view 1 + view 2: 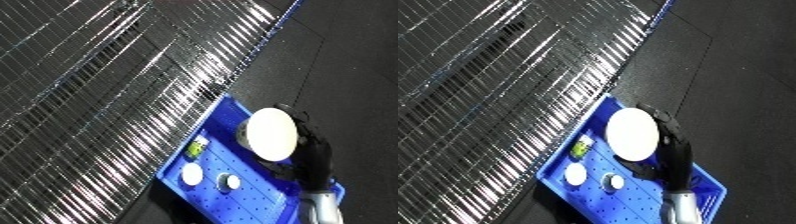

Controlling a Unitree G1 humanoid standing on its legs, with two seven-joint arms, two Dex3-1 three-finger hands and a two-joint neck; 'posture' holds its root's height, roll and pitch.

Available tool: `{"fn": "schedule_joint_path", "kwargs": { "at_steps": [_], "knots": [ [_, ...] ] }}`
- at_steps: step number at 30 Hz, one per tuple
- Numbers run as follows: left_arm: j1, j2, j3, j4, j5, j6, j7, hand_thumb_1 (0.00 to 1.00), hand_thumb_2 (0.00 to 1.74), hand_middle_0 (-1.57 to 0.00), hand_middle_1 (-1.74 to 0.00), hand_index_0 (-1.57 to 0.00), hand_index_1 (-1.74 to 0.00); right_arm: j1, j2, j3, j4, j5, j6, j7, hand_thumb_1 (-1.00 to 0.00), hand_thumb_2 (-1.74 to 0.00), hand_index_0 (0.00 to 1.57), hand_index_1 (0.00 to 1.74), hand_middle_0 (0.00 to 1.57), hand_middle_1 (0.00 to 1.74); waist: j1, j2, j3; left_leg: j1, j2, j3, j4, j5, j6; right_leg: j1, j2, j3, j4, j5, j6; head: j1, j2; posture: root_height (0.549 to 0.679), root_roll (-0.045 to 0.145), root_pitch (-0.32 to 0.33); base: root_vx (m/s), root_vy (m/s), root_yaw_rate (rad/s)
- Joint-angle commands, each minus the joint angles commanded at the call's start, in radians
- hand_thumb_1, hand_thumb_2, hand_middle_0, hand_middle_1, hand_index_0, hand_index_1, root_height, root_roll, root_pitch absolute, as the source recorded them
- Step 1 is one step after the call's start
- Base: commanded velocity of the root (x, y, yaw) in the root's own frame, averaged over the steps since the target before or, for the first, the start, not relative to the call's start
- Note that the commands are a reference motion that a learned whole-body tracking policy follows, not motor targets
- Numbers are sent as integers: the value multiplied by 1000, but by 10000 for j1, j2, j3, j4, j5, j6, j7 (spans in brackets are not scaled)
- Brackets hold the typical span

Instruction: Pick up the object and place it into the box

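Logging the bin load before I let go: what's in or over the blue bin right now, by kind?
Large white round disc, held by the right hand over the blue plastic bin: 1
Small white round pieces: 2
Small yellow-green item: 1
Total: 4

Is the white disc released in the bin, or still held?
Held. The right hand has its black fingers curled round the white disc, which hangs over the blue bin, above the small items on the bin floor.
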Motion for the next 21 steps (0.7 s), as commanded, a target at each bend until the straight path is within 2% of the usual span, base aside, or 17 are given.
{"fn": "schedule_joint_path", "kwargs": {
  "at_steps": [9,14,21],
  "knots": [
    [24,-74,-63,127,-29,-86,-11,1000,1740,-1570,-1740,-1570,-1740,56,25,-101,202,69,-148,-82,0,0,0,0,0,0,-29,61,0,31,-26,-16,-114,97,-36,-36,7,18,-2,7,-8,5,114,644,115,67,-6,4,11],
    [40,-110,-100,106,-87,-108,7,1000,1740,-1570,-1740,-1570,-1740,67,56,-64,78,222,-22,406,0,0,0,0,0,0,-17,68,0,33,-21,-45,-94,174,-68,-6,-28,11,-32,19,-23,-260,150,644,118,66,-1,20,10],
    [-19,-137,-200,134,-143,-68,102,1000,1740,-1570,-1740,-1570,-1740,-225,-125,174,-374,-84,458,926,0,0,0,0,0,0,183,-54,0,-4,-3,-173,-53,245,-97,65,-47,-74,-62,55,-41,-1046,119,645,114,60,-1,3,54]
  ]
}}
